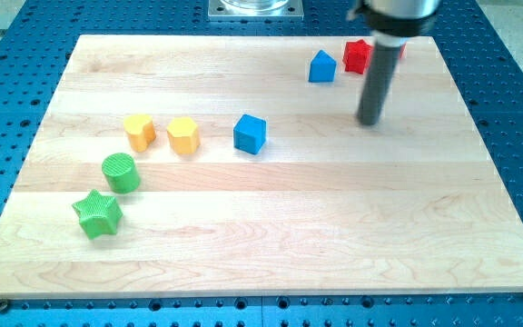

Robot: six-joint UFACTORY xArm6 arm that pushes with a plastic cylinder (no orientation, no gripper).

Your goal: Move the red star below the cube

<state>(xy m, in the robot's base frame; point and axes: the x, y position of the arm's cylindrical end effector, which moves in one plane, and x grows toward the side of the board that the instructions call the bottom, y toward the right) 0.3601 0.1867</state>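
Observation:
A red block (358, 55), partly hidden behind my rod, sits near the view's top right of the wooden board; its shape is hard to make out. A blue cube (250, 133) sits near the board's middle. My tip (370, 121) rests on the board below the red block and well to the right of the blue cube, touching neither. A blue house-shaped block (321, 66) lies just left of the red block.
Two yellow blocks (139, 131) (182, 135) lie left of the blue cube. A green cylinder (121, 173) and a green star (97, 214) lie at the lower left. The wooden board (261, 236) sits on a blue perforated table.

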